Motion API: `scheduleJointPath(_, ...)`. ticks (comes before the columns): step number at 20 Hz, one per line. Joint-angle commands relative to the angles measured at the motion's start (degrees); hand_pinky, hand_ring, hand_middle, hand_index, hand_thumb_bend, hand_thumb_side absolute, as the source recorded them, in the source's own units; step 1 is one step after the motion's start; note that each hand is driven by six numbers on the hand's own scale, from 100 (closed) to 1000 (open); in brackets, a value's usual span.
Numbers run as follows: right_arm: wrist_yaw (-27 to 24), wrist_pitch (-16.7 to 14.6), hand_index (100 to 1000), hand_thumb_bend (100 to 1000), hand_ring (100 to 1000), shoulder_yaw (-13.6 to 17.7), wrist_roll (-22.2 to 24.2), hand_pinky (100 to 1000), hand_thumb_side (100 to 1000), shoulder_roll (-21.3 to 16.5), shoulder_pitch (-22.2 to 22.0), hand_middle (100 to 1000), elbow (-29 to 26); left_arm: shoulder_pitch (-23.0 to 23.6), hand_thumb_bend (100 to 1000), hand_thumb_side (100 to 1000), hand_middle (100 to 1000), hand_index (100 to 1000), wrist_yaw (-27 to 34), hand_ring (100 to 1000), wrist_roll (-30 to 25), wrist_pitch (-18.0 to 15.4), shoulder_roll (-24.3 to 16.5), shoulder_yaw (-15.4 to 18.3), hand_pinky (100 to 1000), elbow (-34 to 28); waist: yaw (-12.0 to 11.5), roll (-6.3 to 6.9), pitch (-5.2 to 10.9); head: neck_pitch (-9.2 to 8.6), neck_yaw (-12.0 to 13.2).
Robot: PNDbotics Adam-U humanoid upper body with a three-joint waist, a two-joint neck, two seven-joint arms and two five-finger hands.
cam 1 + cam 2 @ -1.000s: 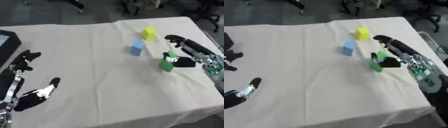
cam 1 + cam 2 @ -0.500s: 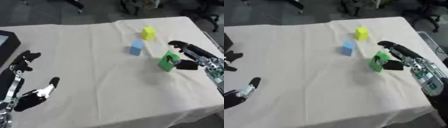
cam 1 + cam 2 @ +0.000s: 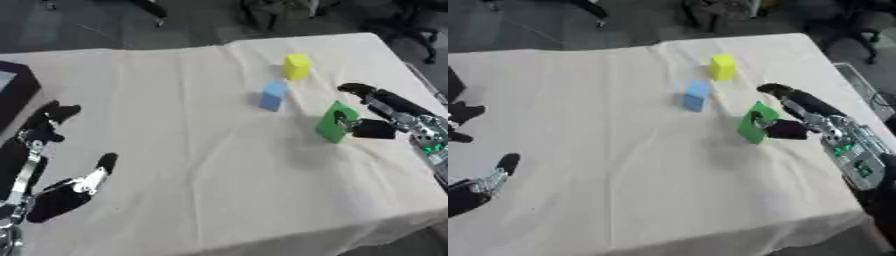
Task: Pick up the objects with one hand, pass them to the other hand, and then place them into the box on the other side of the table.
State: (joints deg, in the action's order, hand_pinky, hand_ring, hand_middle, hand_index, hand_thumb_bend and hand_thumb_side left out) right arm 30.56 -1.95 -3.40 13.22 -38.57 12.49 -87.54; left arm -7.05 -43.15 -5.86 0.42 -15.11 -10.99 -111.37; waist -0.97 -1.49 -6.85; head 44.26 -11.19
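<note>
While the right robot hand (image 3: pixel 372 121) is open at the green rectangular block (image 3: pixel 333 122) at three o'clock on the cloth-covered surface (image 3: pixel 192 150), long axis near upright, the left robot hand (image 3: pixel 61 192) rests open at eight o'clock, well apart.

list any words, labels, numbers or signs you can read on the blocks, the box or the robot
No text can be read anywhere.
Green block, at the right hand: plain faces, no marking.
Blue block and yellow block: plain.
Black box at the left edge: a pale patch on top, nothing legible.
Right forearm: small green lights, no lettering to make out.
</note>
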Motion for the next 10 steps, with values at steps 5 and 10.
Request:
scheduleJointPath(5,0.28,-0.38,1000,100,985,-0.20,1.06,879,757,-1.28,1.09,1000,0.07,-0.34,393,585,824,921,-0.15,1000,-0.15,-0.12,-0.18,0.45,694,-0.45,0.14,-0.01,0.29,-0.14,0.00)
scheduleJointPath(10,0.17,-0.62,1000,100,980,-0.58,1.76,875,780,-1.29,1.24,1000,0.14,-0.33,389,588,826,922,-0.10,1000,-0.25,-0.21,-0.17,0.49,695,-0.42,0.12,-0.02,0.30,-0.14,-0.07)
